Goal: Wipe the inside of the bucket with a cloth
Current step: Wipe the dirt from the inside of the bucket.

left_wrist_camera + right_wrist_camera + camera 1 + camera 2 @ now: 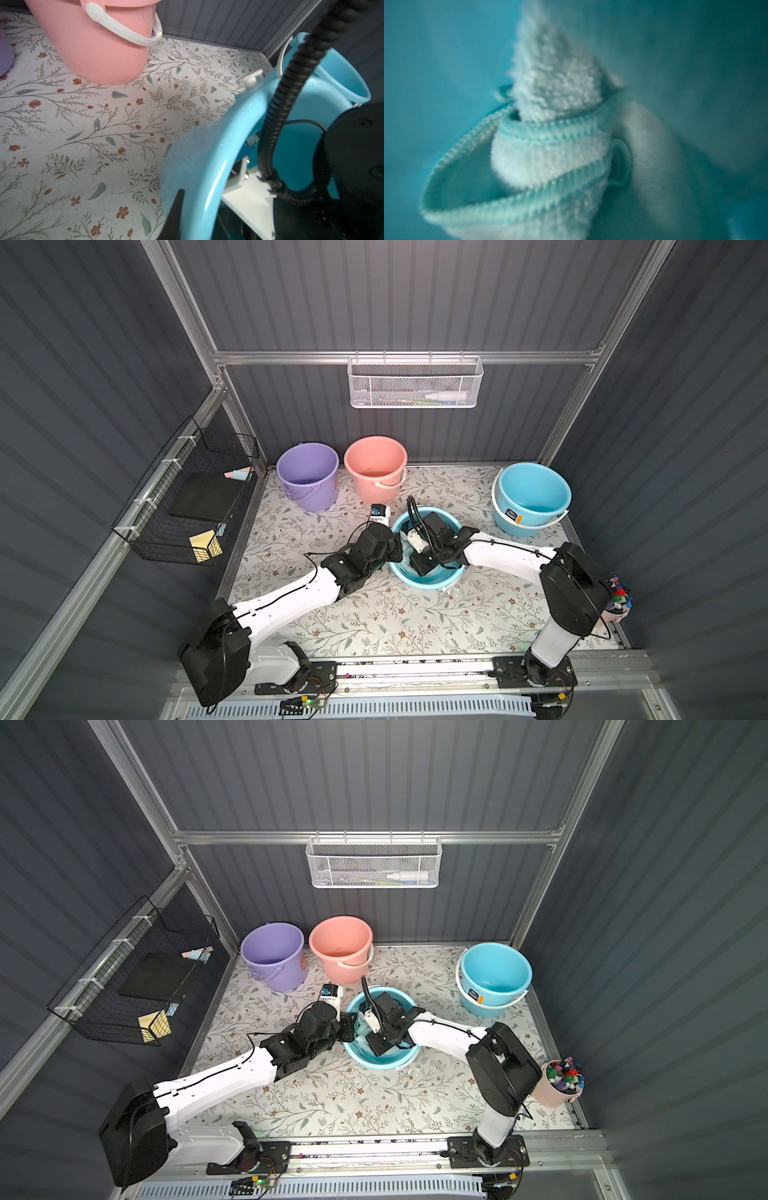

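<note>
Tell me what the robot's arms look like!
The left arm and right arm both have smooth white shells, chunky black joints and thin black cables running along them. A ribbed black hose curls off the right wrist.

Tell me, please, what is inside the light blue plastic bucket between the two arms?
A rumpled pale aqua terry cloth lies in the light blue plastic bucket, under the right arm's black wrist. It hides the right claw and whatever lies beneath.

The rumpled pale aqua terry cloth [550, 149] lies bunched inside the light blue bucket [426, 581].
</note>
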